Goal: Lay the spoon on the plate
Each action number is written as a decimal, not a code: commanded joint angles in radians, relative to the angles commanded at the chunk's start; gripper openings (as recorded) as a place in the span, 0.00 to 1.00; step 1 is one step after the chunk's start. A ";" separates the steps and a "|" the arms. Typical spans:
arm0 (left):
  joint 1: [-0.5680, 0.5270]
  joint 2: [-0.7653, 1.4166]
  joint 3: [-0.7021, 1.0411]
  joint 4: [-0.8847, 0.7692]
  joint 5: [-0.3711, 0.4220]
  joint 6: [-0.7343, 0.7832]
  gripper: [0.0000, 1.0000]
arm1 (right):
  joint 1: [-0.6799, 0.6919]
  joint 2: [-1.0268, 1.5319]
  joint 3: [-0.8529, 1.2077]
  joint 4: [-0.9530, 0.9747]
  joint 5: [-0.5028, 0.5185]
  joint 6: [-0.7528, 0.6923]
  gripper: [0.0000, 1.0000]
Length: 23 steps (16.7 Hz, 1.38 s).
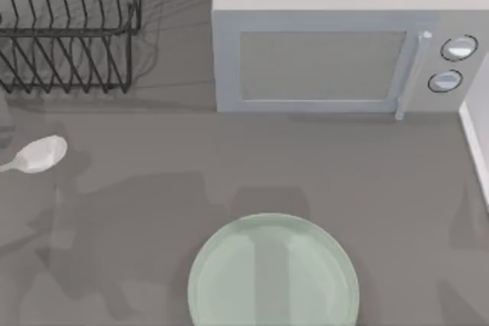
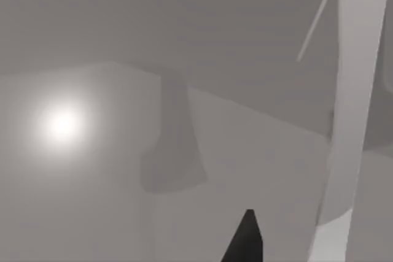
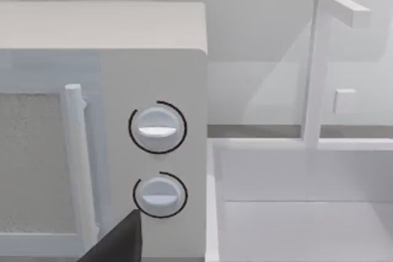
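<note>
The spoon (image 1: 40,154) was held above the grey surface (image 1: 153,188) at the far left, just in front of the wire dish rack (image 1: 69,28), its bowl turned to the right. The plate (image 1: 229,280) sat well apart from it, at the near middle, below the microwave (image 1: 321,59), and it was bare. We judged that the task had started, because our left gripper held the spoon. Our left arm was nearer to the spoon, so it had taken it. We could not tell the state of the right gripper.
</note>
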State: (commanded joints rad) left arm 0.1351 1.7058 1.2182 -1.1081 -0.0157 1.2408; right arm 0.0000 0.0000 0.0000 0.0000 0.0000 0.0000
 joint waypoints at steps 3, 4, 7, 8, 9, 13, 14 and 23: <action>-0.050 0.040 0.009 0.012 -0.009 -0.269 0.00 | 0.000 0.000 0.000 0.000 0.000 0.000 1.00; -0.071 0.055 0.012 0.015 -0.012 -0.379 0.00 | 0.000 0.000 0.000 0.000 0.000 0.000 1.00; -0.145 0.100 0.019 0.023 -0.019 -0.752 0.00 | 0.000 0.000 0.000 0.000 0.000 0.000 1.00; -0.173 0.114 0.021 0.025 -0.020 -0.888 0.00 | 0.000 0.000 0.000 0.000 0.000 0.000 1.00; -0.203 0.128 0.023 0.026 -0.021 -1.029 0.00 | 0.000 0.000 0.000 0.000 0.000 0.000 1.00; -0.338 0.175 0.032 0.024 -0.018 -1.616 0.00 | 0.000 0.000 0.000 0.000 0.000 0.000 1.00; -0.376 0.186 0.036 0.022 -0.016 -1.762 0.00 | 0.000 0.000 0.000 0.000 0.000 0.000 1.00; -0.749 0.259 0.098 0.008 0.024 -2.895 0.00 | 0.000 0.000 0.000 0.000 0.000 0.000 1.00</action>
State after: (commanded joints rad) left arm -0.6135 1.9649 1.3165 -1.0998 0.0082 -1.6546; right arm 0.0000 0.0000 0.0000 0.0000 0.0000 0.0000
